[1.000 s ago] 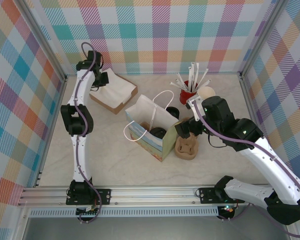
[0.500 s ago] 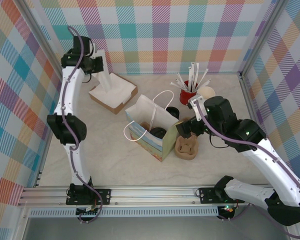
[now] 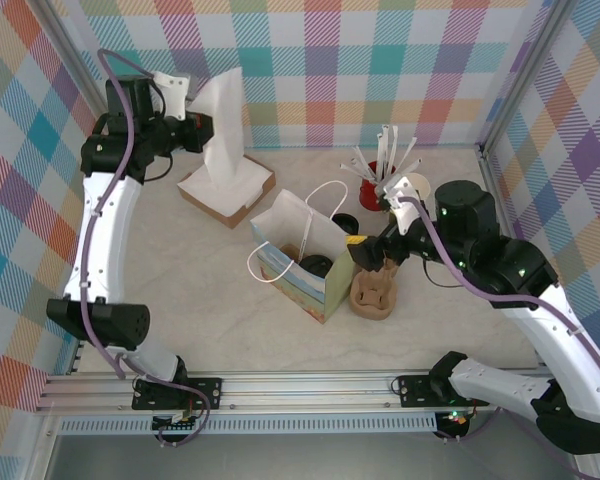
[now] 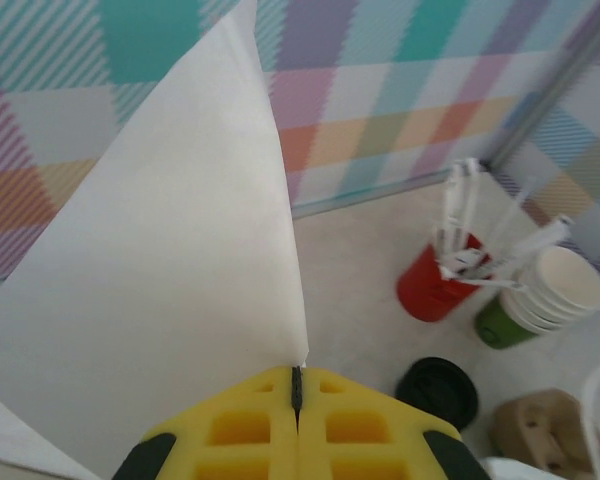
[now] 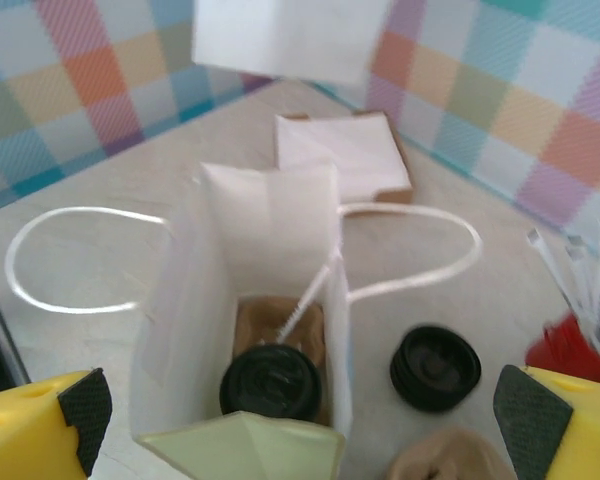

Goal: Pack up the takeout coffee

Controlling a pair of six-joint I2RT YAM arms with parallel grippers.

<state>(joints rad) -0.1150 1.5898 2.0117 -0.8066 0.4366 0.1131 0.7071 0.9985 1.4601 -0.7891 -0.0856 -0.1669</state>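
Coffee cup [image 3: 414, 184] mostly hidden behind right arm [image 3: 500, 265]; left claw [image 4: 296, 380] pinches napkin [image 4: 170, 280].

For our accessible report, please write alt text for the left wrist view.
The shut left pincer holds up a white napkin. Behind are a red cup of straws, a green paper cup and a black lid.

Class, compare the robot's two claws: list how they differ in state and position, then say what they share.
The left claw is shut on a white napkin; the right claw is open and holds nothing. The left claw is up over the napkin box; the right claw hangs by the open paper bag. Both are mainly yellow.
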